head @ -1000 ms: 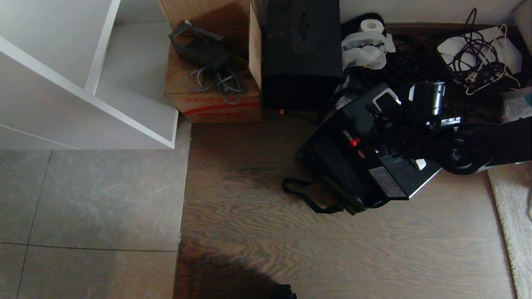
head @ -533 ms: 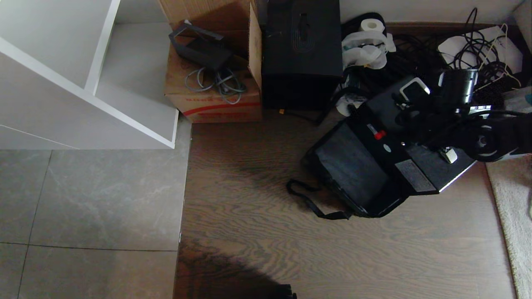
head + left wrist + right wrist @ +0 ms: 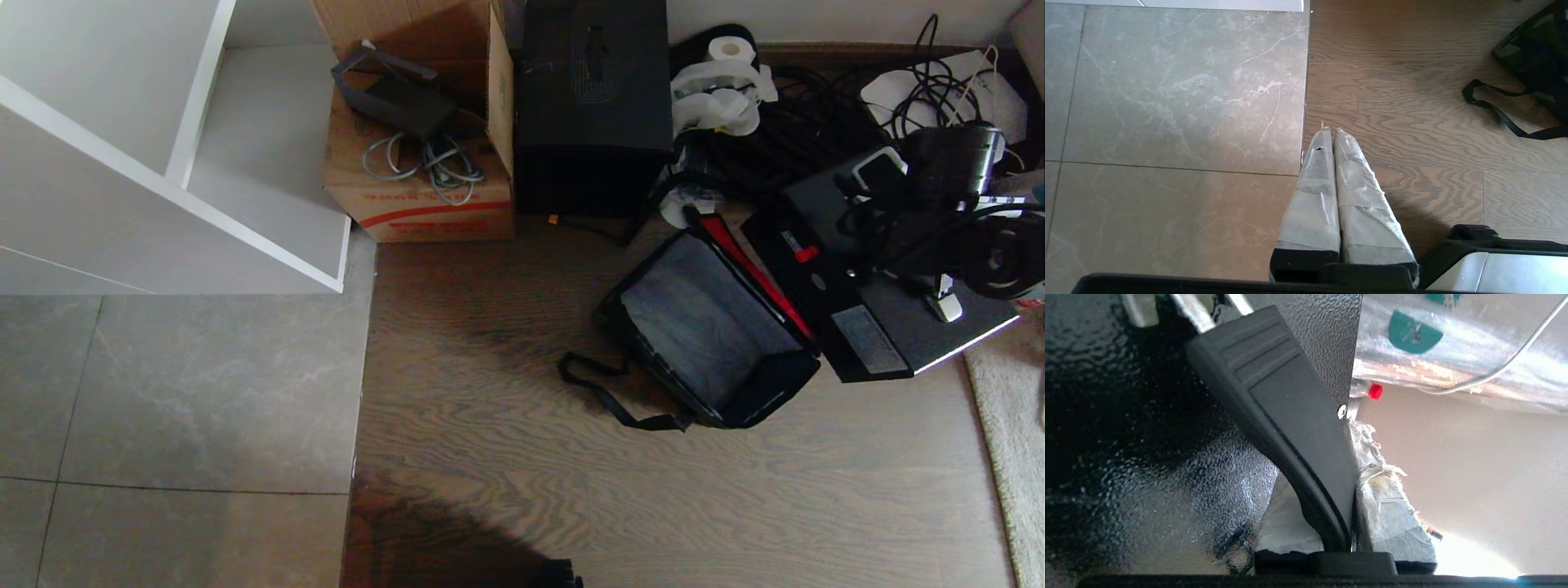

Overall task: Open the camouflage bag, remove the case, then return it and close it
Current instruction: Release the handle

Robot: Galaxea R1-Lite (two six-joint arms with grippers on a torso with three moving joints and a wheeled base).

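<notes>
The black rectangular hard case sits at the right of the head view, out of the bag and just beside its right rim, long axis running diagonally from upper left to lower right, small red part showing on its side. The right gripper is clamped on the case's black ribbed handle, taped fingers squeezing it. The boxy green camouflage bag lies open on the wood floor, grey inside showing, red lid lining along its right edge, black strap trailing lower left. The left gripper hangs pressed together over the tile-wood seam.
</notes>
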